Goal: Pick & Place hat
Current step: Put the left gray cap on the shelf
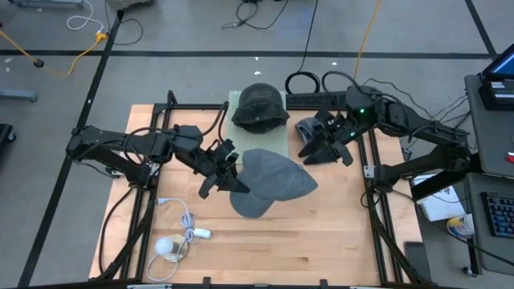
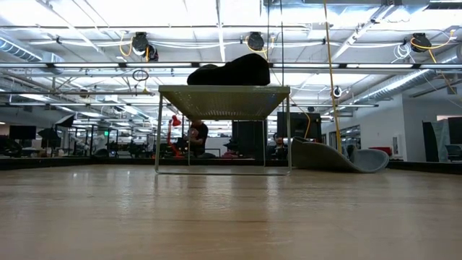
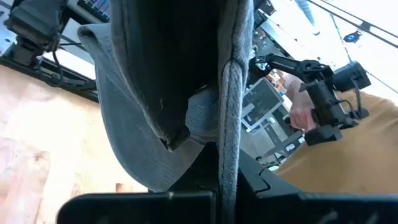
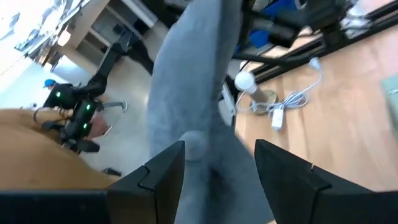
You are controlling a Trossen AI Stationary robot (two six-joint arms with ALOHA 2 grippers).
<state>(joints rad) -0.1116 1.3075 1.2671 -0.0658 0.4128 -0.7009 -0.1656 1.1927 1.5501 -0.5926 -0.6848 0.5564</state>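
— So where was the grey hat [image 1: 271, 183] at that moment?

— Up above the middle of the wooden worktop [image 1: 321, 241], just in front of the pale green stand [image 1: 273, 138]. From the high view it was spread out, its left edge taken by the left hand [image 1: 226, 170].

— Was that hand closed on it?

— Yes. The left wrist view had the grey cloth [image 3: 155, 124] filling the space between the dark fingers [image 3: 224, 186], pinched along a seam, so the hand was gripping the hat.

— And the right hand?

— The right hand [image 1: 321, 149] sat just beside the hat's right edge, close to the stand. Its wrist view showed the two fingers [image 4: 161, 171] spread apart with grey fabric [image 4: 199, 93] between and beyond them. They looked open; I saw no pinch there.

— What was on the stand?

— A dark hat [image 1: 259, 104] rested on top of it. The low view showed the same: the dark hat [image 2: 231, 72] up on the mesh top of the stand [image 2: 224, 92], and another grey hat [image 2: 336, 156] low on the worktop to the right of the stand's legs.

— Anything else on the worktop?

— A white cable with a small adapter [image 1: 193, 229] and a round white piece [image 1: 166, 246] lay near the front left corner, well apart from the hats. The right wrist view caught that cable [image 4: 280, 106] too.
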